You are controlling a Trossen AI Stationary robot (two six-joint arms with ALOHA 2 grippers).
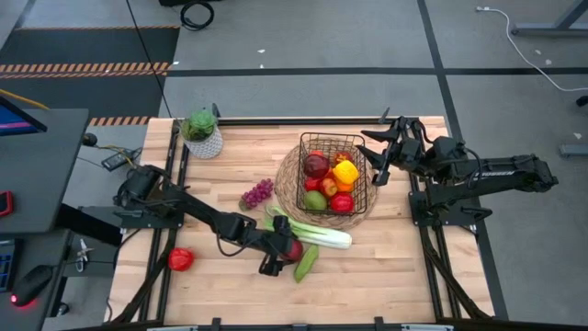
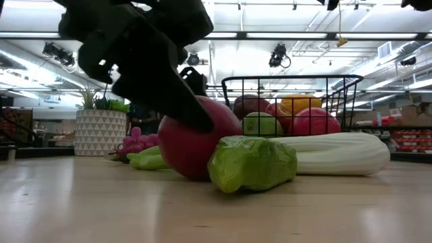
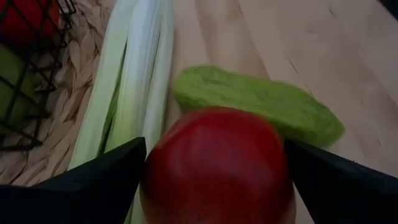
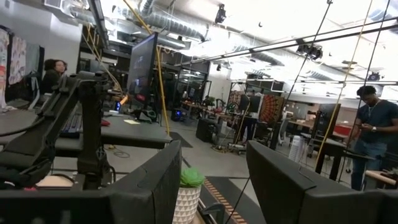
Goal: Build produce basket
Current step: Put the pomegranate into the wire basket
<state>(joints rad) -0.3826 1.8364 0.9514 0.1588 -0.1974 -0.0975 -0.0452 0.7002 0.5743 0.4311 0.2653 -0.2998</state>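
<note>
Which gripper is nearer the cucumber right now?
Left. The left gripper sits right beside the cucumber, fingers around a red apple. The right gripper hangs beyond the basket, far off.

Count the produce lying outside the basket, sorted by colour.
Red: 2, the apple between the left jaws and a round piece near the table's left edge.
Green: 2, the cucumber and the leek.
Purple: 1, the grapes.
Total: 5.
</note>
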